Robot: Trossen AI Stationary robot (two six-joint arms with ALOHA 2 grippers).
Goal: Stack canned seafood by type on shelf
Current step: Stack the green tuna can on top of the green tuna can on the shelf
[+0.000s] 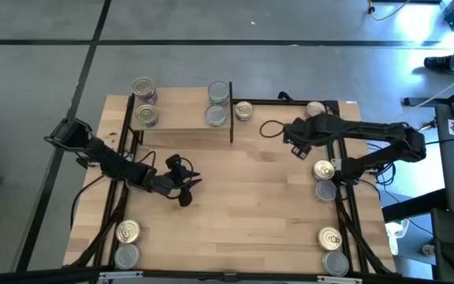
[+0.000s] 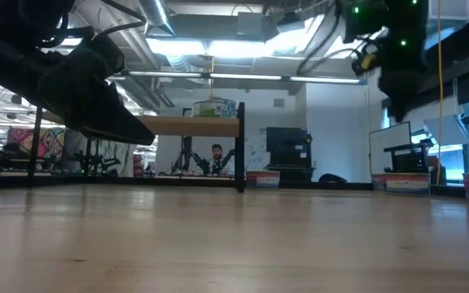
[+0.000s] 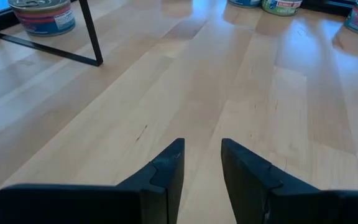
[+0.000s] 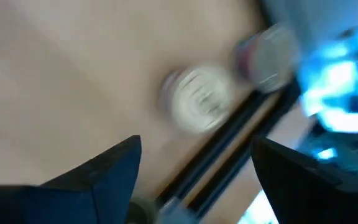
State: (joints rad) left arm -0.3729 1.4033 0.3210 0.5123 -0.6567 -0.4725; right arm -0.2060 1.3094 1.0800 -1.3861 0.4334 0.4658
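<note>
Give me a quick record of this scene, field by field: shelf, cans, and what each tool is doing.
shelf: wood platform, back left of table
cans on shelf: four, two per end
loose cans: along the back edge, right edge and front corners
left tool: over bare table, fingers slightly apart, empty
right tool: open, empty, back right, above the table
</note>
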